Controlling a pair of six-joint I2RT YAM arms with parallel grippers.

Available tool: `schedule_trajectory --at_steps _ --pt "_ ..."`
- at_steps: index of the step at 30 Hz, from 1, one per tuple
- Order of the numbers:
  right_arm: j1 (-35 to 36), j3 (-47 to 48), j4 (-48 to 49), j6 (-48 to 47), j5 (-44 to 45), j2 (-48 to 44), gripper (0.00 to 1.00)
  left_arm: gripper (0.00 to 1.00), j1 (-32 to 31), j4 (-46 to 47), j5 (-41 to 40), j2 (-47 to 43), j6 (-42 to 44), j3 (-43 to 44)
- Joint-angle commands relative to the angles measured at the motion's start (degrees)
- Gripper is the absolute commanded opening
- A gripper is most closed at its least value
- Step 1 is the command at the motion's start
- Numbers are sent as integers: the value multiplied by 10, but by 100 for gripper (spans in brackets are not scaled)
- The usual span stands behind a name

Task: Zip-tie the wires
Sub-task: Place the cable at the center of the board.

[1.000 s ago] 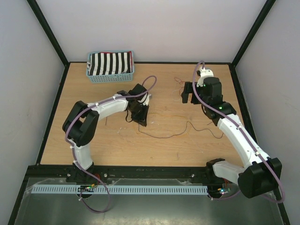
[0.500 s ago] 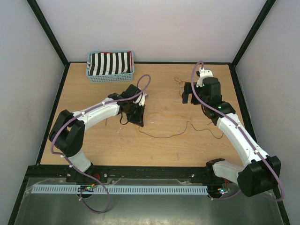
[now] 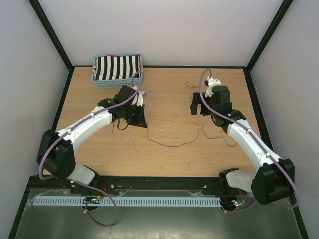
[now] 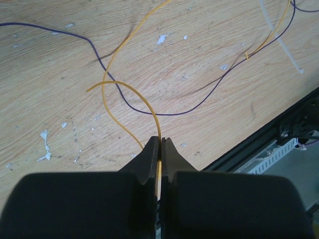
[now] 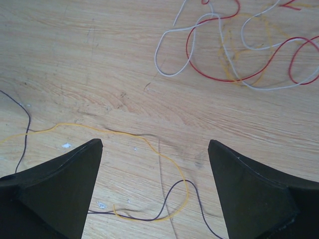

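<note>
The wires lie loose on the wooden table. My left gripper (image 3: 136, 117) is shut on an orange wire (image 4: 130, 89), which loops out from between the jaws. A dark purple wire (image 4: 149, 110) crosses under it and trails across the table (image 3: 174, 144). My right gripper (image 3: 198, 105) is open and empty, hovering over the table (image 5: 154, 147). Below it run the orange wire (image 5: 167, 160) and the dark wire (image 5: 192, 191). Beyond it, red wire (image 5: 209, 74) and white wire (image 5: 169, 69) lie tangled; that tangle shows at the back (image 3: 190, 85).
A blue basket (image 3: 118, 81) holding striped black-and-white cloth stands at the back left, close to my left gripper. A pale thin strip (image 4: 279, 37) lies on the wood. The table's black front rail (image 4: 279, 129) shows in the left wrist view.
My left arm has swung left and towards the basket, gripper shut, dragging the wire with it. My right gripper has shifted slightly left.
</note>
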Motion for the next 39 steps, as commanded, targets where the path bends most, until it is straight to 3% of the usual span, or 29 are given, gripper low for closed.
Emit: schedule_trajectory --at_steps 1,10,19,34,39 --pt "-3 -12 43 22 -45 18 98 0 24 11 13 -33 -25 -20" --pt "21 -56 127 64 -129 79 95 0 105 142 41 -98 -134 -122" --pt "38 -70 156 69 -106 163 92 0 146 137 -67 -138 -136 -169" --pt "42 -80 176 61 -70 245 92 0 142 141 -213 -55 -150 -185" --pt "42 -72 156 46 -62 253 83 0 141 143 -233 -39 -148 -187"
